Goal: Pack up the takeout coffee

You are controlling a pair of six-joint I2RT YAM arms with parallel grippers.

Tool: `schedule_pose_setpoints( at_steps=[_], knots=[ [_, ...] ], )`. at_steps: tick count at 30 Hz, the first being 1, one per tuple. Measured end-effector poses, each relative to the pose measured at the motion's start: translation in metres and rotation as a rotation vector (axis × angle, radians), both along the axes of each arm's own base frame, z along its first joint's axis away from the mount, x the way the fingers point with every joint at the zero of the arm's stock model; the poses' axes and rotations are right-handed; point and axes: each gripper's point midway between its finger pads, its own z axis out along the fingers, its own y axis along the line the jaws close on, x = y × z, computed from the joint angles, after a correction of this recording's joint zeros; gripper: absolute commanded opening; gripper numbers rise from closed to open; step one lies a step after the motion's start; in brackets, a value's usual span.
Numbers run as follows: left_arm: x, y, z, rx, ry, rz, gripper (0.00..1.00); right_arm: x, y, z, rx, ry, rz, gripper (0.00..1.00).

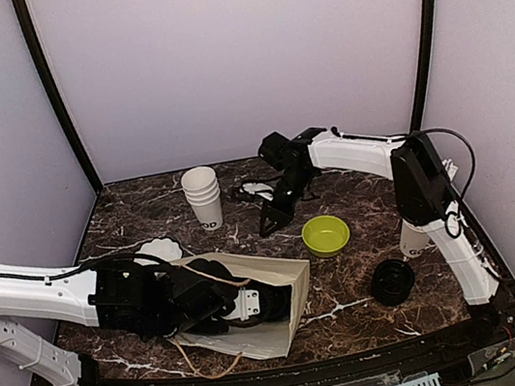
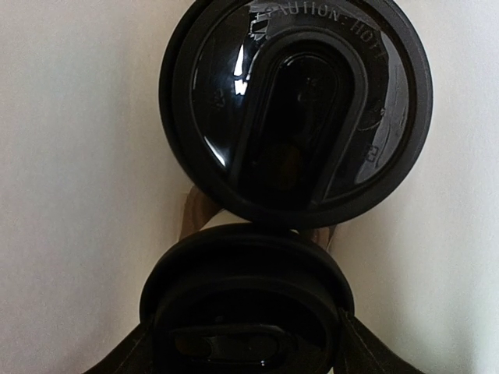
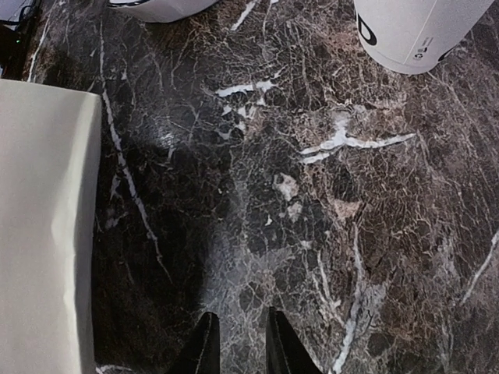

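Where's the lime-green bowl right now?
In the top view, the lime-green bowl sits right of centre on the marble table, between the pale paper bag's open mouth and the right arm, with a round black lid nearer the front.

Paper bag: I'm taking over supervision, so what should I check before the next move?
1. Bag lies on its side, mouth open: ok.
2. One lidded cup is inside the bag: ok.
3. Second cup sits between the left claw fingers; whether it is gripped: cannot tell.
4. Right claw is empty, its fingers a narrow gap apart, over bare table: ok.
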Motion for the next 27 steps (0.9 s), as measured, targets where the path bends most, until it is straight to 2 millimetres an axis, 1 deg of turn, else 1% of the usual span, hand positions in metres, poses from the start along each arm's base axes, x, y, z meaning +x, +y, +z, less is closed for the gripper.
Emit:
schedule_pose_setpoints(
  at_steps=[4,6,8,10,13,17,23,25,27],
  knots=[
    [0.0,0.0,0.0,-0.004,0.0,0.007,0.45,0.007,0.009,-0.026,0.005,0.034,-0.016,0.21],
    [0.0,0.0,0.0,-0.005,0.0,0.008,0.45,0.005,0.013,-0.04,0.011,0.071,-0.019,0.21],
    [0.0,0.0,0.0,-0.005,-0.001,0.008,0.45,0.002,0.017,-0.049,0.026,0.109,-0.021,0.21],
    [0.001,0.0,0.0,-0.005,-0.001,0.008,0.45,-0.002,0.022,-0.053,0.053,0.152,-0.022,0.21],
    [0.001,0.0,0.001,-0.004,-0.003,0.009,0.45,-0.009,0.032,-0.051,0.098,0.196,-0.015,0.21],
    [0.001,0.0,0.001,-0.004,-0.003,0.009,0.45,-0.033,0.047,-0.05,0.148,0.281,0.032,0.22],
    [0.001,0.001,0.0,-0.004,-0.002,0.009,0.45,-0.086,0.061,-0.047,0.197,0.428,0.14,0.21],
    [-0.001,0.001,-0.001,0.0,0.005,0.002,0.45,-0.094,0.062,-0.047,0.205,0.441,0.164,0.22],
    [-0.003,0.0,0.0,-0.002,0.008,-0.002,0.44,-0.096,0.059,-0.047,0.214,0.463,0.171,0.22]
  ],
)
